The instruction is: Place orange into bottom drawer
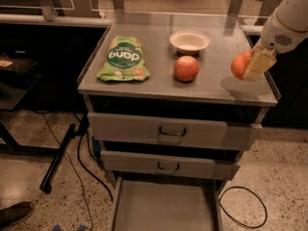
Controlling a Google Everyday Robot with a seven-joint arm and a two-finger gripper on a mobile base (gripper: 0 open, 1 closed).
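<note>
The orange (239, 64) is held in my gripper (248, 65) above the right end of the grey cabinet top (159, 81); its shadow lies on the top below it. One pale finger (257, 64) covers the orange's right side. The white arm comes in from the upper right. The bottom drawer (166, 207) stands pulled open at the foot of the cabinet, its flat grey floor bare.
On the cabinet top lie a redder apple (186, 68), a white bowl (189, 41) and a green snack bag (122, 58). Two upper drawers (171, 133) with loop handles are shut. Cables (243, 211) lie on the speckled floor, and a shoe (14, 214) shows at bottom left.
</note>
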